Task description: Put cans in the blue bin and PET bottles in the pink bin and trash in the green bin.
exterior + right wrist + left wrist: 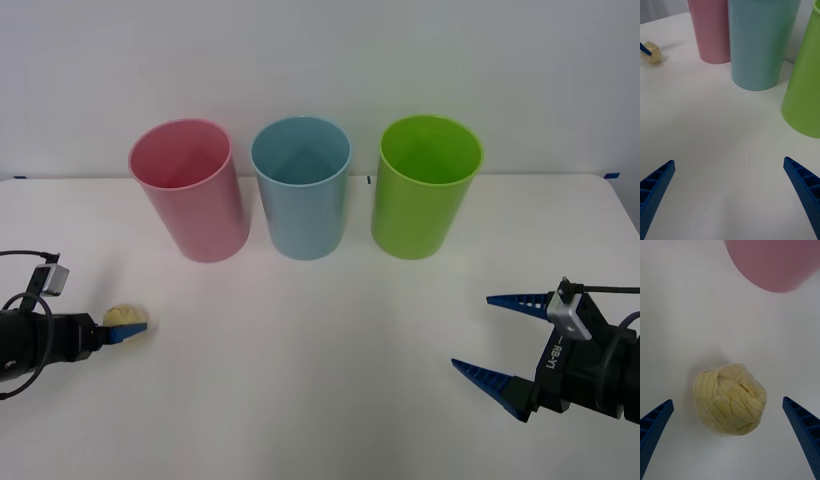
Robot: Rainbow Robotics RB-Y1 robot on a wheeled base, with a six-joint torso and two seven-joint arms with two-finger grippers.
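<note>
Left claw [730,442] is spread wide around the trash [730,404], which sits on the counter [320,360] near the pink bin [190,190]. Grab step imo: needs closing, lift, then carry over to green bin [425,185]. Right claw [510,340] idle, open, low right.

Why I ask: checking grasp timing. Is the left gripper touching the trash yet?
Apart. In the left wrist view the left gripper is open, with bare table between each finger and the trash on both sides.

My left gripper [128,328] sits low with its fingers [655,427] spread wide apart. My right gripper [505,340] waits opposite, fingers [805,187] equally splayed and holding nothing.
</note>
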